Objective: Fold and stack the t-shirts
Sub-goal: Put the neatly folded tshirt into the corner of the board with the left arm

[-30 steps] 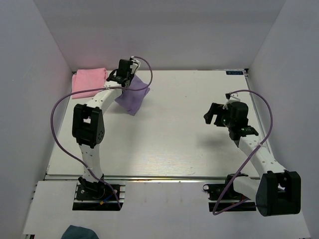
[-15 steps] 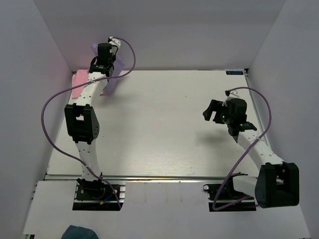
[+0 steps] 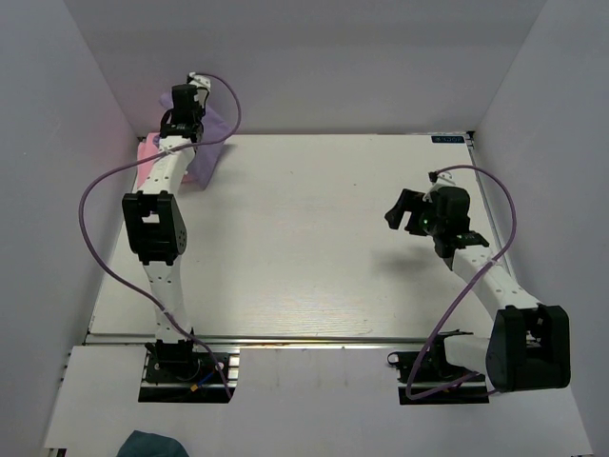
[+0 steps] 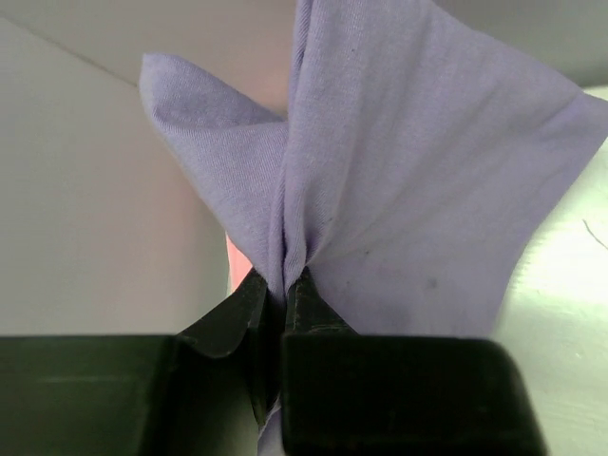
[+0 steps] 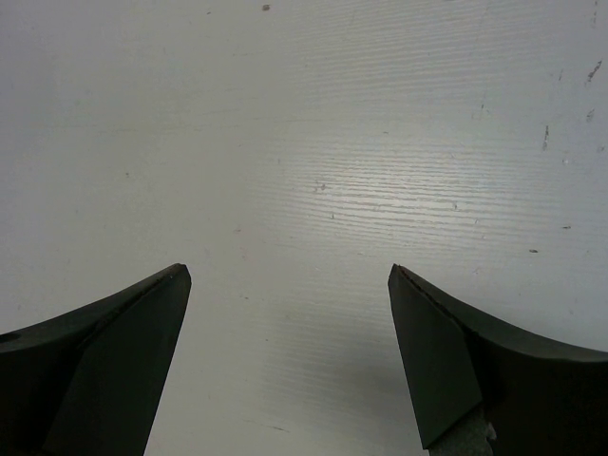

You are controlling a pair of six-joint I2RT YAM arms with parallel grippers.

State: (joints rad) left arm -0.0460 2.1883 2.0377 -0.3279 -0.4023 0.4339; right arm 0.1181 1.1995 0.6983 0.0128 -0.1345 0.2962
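Note:
My left gripper (image 3: 183, 107) is shut on the lavender-purple t-shirt (image 3: 207, 152) and holds it up over the table's far left corner. In the left wrist view the purple cloth (image 4: 399, 180) fans out from between the closed fingers (image 4: 309, 299). The pink t-shirt (image 3: 149, 160) lies folded at the far left corner, mostly hidden behind the left arm; a pink sliver (image 4: 233, 261) shows beside the purple cloth. My right gripper (image 3: 400, 211) is open and empty above the right part of the table (image 5: 313, 171).
White walls close in the table on the left, the back and the right. The left arm's purple cable (image 3: 95, 205) loops out to the left. A dark teal object (image 3: 150, 445) lies at the bottom edge below the table.
My left gripper has carried the purple t-shirt up and to the far left, over the pink t-shirt. My right gripper has shifted slightly.

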